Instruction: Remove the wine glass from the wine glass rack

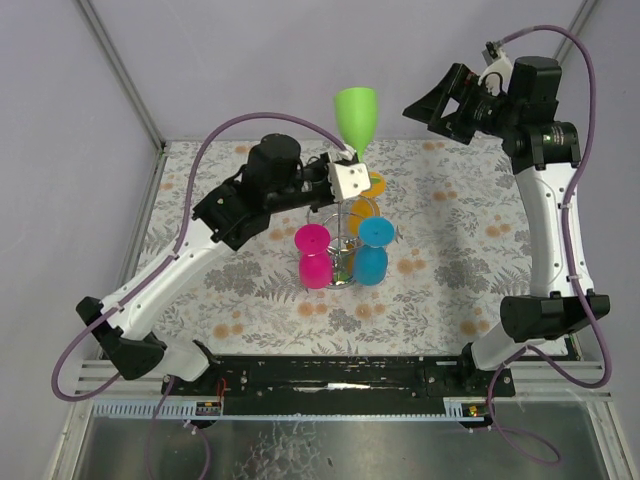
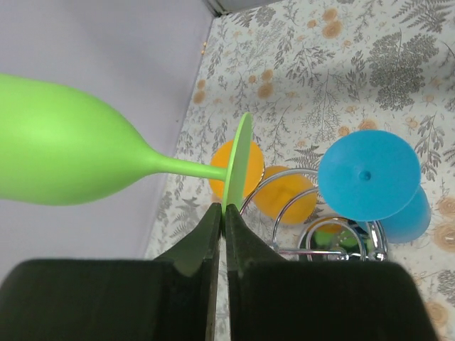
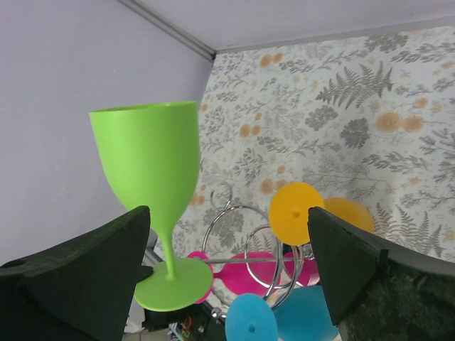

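Closest to the left wrist camera, the left pincer (image 2: 222,220) is clenched on the thin foot disc of the green wine glass (image 2: 64,149). Its two dark, flat-sided fingers (image 2: 195,245) grip the rim edge-on, and the slim stem and rounded bowl reach away from them. The top and right wrist views show this glass upright, with its foot just above the wine glass rack (image 2: 284,188) and to the rack's far side, touching none of the wire. Going by this, the lift-off step looks as good as done. What likely remains is to carry the glass away from the rack and lower it foot-first onto the table (image 1: 450,270). That calls for a level wrist, since a hold on a smooth plastic-looking disc could let the top-heavy bowl swing. Below the glass, the rack is bright chromed wire bent into round loops over a mirror-like base. A blue glass (image 2: 366,174) and a pink glass (image 1: 313,255) hang bowl-down on the rack's near side and orange glasses (image 2: 284,192) on its far side, all matt and opaque. The table under the rack carries a cloth printed with grey ferns and orange blossoms. The right pincer (image 3: 228,213) hovers above and to the right of the rack, fingers spread wide and grasping nothing.
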Motion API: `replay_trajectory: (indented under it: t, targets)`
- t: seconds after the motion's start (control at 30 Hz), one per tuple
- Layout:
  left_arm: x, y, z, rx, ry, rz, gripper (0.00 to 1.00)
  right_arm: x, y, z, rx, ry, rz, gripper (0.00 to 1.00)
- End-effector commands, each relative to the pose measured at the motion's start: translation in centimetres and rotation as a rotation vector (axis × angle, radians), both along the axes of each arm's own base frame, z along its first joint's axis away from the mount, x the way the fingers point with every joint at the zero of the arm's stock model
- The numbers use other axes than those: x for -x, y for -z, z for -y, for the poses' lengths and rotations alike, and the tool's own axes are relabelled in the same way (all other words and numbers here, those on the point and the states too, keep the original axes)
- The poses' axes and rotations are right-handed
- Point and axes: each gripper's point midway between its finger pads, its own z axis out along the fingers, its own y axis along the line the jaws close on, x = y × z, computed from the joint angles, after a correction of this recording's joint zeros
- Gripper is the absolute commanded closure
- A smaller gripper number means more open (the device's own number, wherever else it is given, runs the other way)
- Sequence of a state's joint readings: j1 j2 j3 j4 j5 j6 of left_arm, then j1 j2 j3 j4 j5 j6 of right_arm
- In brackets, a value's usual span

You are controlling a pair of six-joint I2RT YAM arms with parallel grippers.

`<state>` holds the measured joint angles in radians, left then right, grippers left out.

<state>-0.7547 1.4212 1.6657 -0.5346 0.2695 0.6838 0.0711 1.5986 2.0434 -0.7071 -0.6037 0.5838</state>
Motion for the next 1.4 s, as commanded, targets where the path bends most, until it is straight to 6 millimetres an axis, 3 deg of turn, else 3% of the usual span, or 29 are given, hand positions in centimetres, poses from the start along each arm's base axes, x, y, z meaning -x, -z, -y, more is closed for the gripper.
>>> replay_trajectory:
  t: [0.0,0.47,0.83,1.17,1.37]
  targets:
    - [-0.4,-2.2,1.5,-0.07,0.046,0.251,1.0,3.6,-2.8,-1.0,-0.084,-0.107,0.025,0.01]
    - [2.3,0.4,5.4,-0.218,0.249,0.424,1.0,8.5,-4.0,-1.8,-0.081,-0.242,0.065,0.01]
    - [4.4,1.3,6.8,-0.277,0.35,0.488,1.0,7.7,-1.0,-0.9,0.018,-0.219,-0.012,0.01]
    - [5.1,2.1,7.1,-0.325,0.4,0.53,1.0,7.4,-0.7,-0.8,0.029,-0.217,-0.015,0.0]
    - [4.7,1.9,7.3,-0.328,0.391,0.538,1.0,7.9,0.8,-0.8,0.037,-0.237,-0.069,0.13]
